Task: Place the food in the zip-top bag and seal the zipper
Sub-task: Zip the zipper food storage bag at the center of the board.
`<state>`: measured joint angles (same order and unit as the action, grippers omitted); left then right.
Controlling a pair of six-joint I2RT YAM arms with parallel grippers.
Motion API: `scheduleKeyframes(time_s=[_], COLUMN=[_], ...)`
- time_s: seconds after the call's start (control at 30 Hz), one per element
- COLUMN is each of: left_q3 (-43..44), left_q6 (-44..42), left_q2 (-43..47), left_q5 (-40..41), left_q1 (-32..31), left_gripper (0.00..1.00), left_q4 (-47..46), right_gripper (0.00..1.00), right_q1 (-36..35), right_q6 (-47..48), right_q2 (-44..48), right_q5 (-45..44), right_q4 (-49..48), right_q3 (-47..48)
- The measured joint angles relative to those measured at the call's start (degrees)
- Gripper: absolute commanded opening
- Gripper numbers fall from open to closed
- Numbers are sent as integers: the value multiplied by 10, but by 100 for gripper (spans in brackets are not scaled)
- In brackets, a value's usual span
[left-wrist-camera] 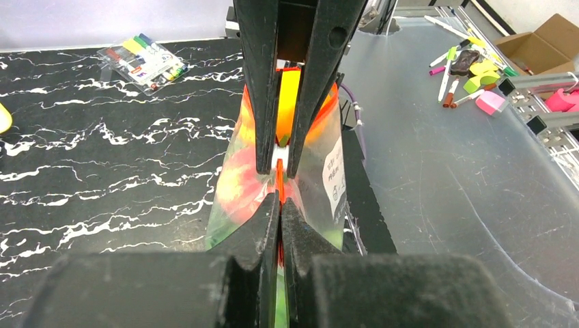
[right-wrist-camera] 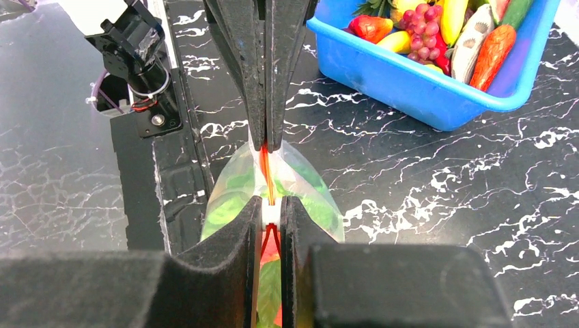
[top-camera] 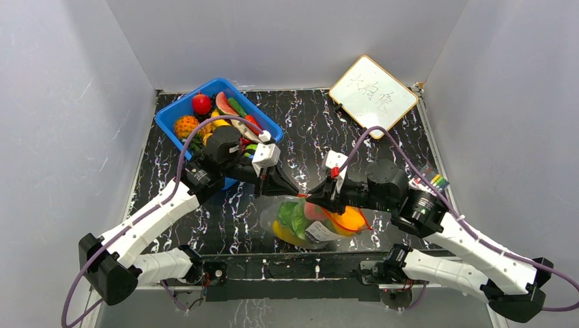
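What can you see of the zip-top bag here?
The zip-top bag is clear soft plastic with a white label, bulging with green, yellow and orange food. It hangs mouth up above the table, its red-orange zipper pinched by the left gripper and the right gripper, tips nearly meeting.

The zip-top bag (left-wrist-camera: pixel 239 198) is clear, soft, wrinkled plastic with a sheen; its zipper (right-wrist-camera: pixel 266 164) is a smooth red-orange plastic strip; the food (top-camera: pixel 293 219) inside looks glossy; the bin (right-wrist-camera: pixel 410 78) is shiny blue plastic; the table (top-camera: pixel 382 137) is polished black marble-pattern; the left gripper (left-wrist-camera: pixel 280 205) is matt, grainy black.
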<state>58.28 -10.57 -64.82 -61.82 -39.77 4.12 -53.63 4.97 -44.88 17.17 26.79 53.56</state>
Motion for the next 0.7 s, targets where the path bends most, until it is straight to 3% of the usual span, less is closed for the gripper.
scheduleKeyframes(time_s=[0.07,0.13,0.23,0.4,0.53,0.63,0.7], left_q3=[8,12,12,17,31,37,42], left_q6=[-9,-12,-14,-24,-40,-50,-56], left_q2=[0,0,0,-9,-33,-47,-54], left_q5=[1,-2,-17,-37,-41,-43,-45], left_q1=[0,0,3,7,7,7,7], left_gripper=[2,20,41,58,53,40,25], left_q4=[16,20,25,44,67,79,89], right_gripper=[0,0,0,0,0,0,0], right_q1=[0,0,0,1,1,1,1], right_q6=[7,11,16,20,21,22,22], right_q2=[2,2,1,-11,-25,-32,-37], right_q5=[-1,-1,6,25,35,38,39], right_q4=[9,17,33,32,30,25,19], right_q3=[7,14,26,28,28,28,28])
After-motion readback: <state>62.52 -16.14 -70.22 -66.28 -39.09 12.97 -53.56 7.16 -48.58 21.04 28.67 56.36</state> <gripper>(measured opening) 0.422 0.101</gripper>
